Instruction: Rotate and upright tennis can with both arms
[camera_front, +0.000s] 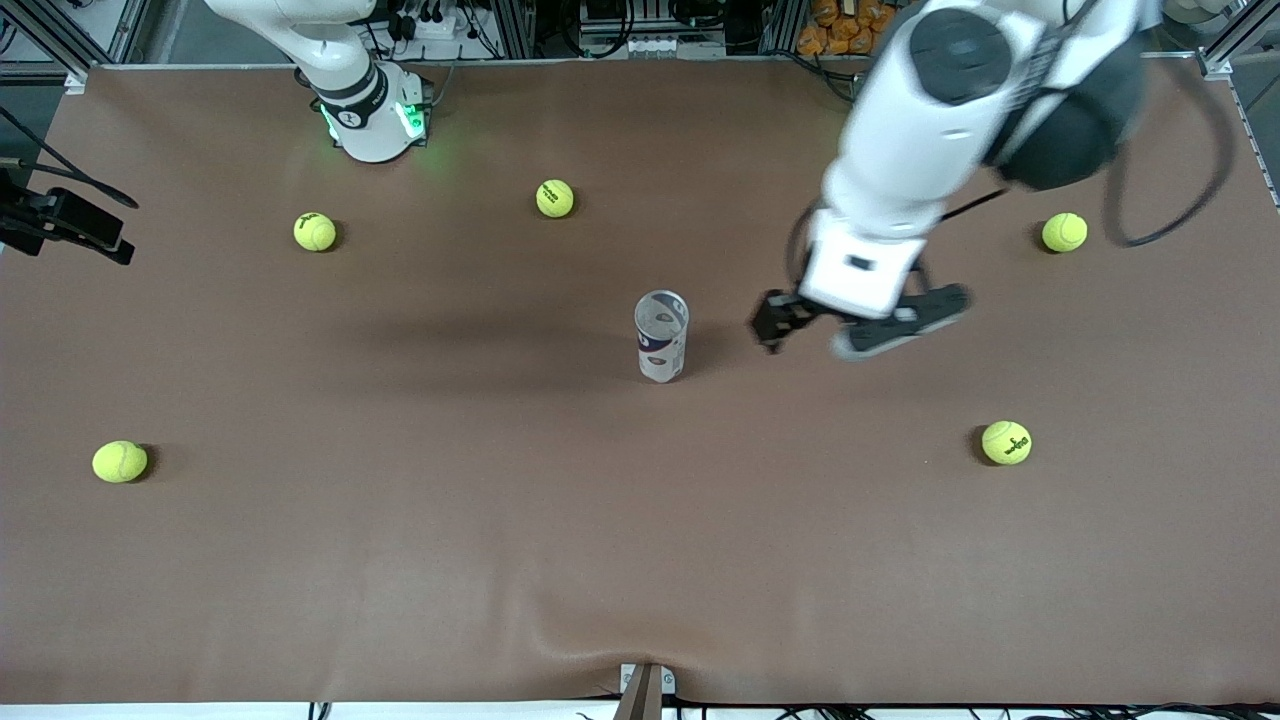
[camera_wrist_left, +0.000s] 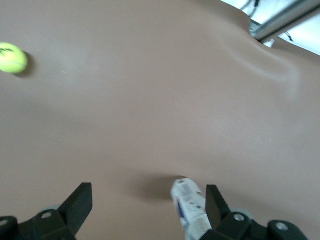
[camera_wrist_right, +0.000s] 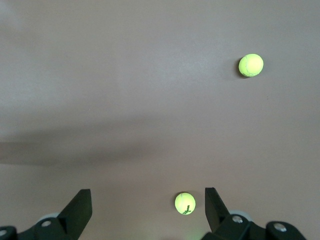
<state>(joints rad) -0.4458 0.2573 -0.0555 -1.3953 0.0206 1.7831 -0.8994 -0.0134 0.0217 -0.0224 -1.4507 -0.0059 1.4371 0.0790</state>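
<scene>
The tennis can (camera_front: 661, 337) stands upright near the middle of the table (camera_front: 500, 560), open end up, touched by nothing. The left gripper (camera_front: 860, 330) hangs over the table just beside the can, toward the left arm's end, its fingers spread and empty. The right gripper (camera_wrist_right: 145, 212) is spread wide too, empty, above bare table with two tennis balls (camera_wrist_right: 185, 203) below it.

The table (camera_front: 400, 560) wears a matt brown covering, smooth like soft leatherette, slightly rippled at its edge. The tennis can (camera_front: 661, 337) looks like clear glossy plastic with a printed label and silvery rim. The tennis balls (camera_front: 315, 231) are fuzzy yellow-green felt. Both arms' shells (camera_front: 900, 170) are glossy white plastic
</scene>
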